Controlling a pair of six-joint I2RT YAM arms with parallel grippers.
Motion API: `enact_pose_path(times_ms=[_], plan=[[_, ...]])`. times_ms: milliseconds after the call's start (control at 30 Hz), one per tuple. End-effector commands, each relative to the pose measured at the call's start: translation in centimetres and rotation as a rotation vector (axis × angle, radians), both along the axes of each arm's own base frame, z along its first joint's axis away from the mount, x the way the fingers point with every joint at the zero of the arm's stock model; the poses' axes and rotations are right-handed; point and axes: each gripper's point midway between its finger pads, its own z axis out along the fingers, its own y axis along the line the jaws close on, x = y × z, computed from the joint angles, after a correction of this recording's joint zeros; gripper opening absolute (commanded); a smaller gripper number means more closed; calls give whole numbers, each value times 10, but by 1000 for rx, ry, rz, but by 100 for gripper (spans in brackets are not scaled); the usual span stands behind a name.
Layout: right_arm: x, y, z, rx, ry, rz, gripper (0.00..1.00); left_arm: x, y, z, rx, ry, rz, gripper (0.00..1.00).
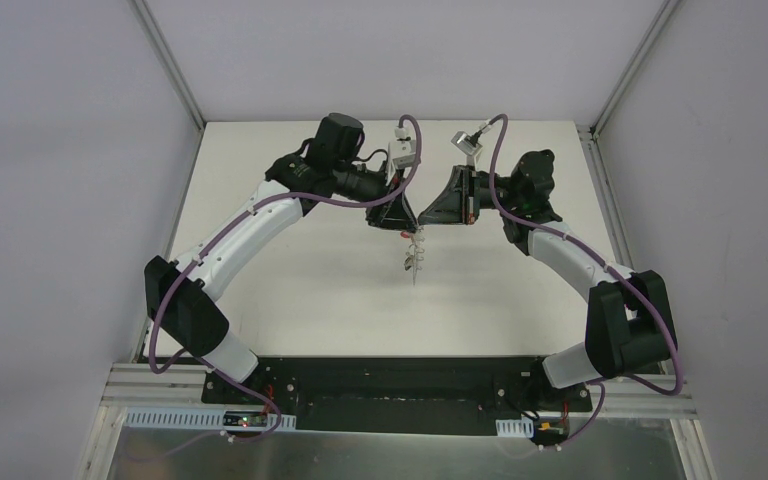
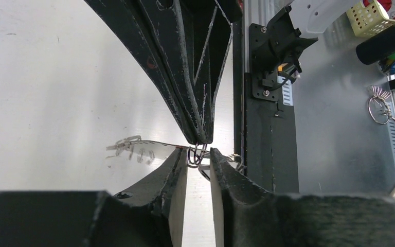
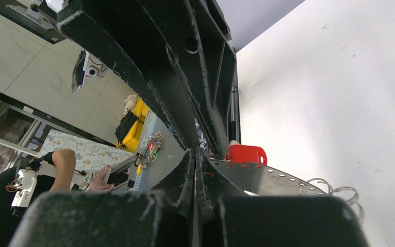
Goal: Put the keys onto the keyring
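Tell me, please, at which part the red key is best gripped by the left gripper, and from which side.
Probably the red key is best gripped by its plastic head: it is the only blocky part, and it stands out above the edge of the keyring. Come from the side away from the right gripper, which is shut on the keyring close beside that head.

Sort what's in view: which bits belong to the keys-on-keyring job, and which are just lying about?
Job:
- keyring, pinched in the right tool
- red key, at the keyring
- left tool, at the wire loops

Lying about:
- spare key bunch, off the table
- yellow basket
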Motion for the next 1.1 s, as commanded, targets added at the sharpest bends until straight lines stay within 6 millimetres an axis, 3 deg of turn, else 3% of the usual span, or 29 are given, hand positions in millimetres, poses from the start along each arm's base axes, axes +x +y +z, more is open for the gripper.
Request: enact_pose_path(times_ms=[0,300,467,767,1067], plan=[[-8,-4,18,36,-124,7,0,-8,1,19,-60,8,-23,20],[-7,-5,17,36,-129,2,0,-5,6,19,-63,50,-9,12],[-5,-5,17,36,-128,-3,0,-7,10,19,-70,69,-10,0],[-6,-6,7,15,-147,-8,0,-5,16,23,-1,128,52,0],[-8,-7,9,8,-185,-9,30,-22,29,9,258,357,74,0]])
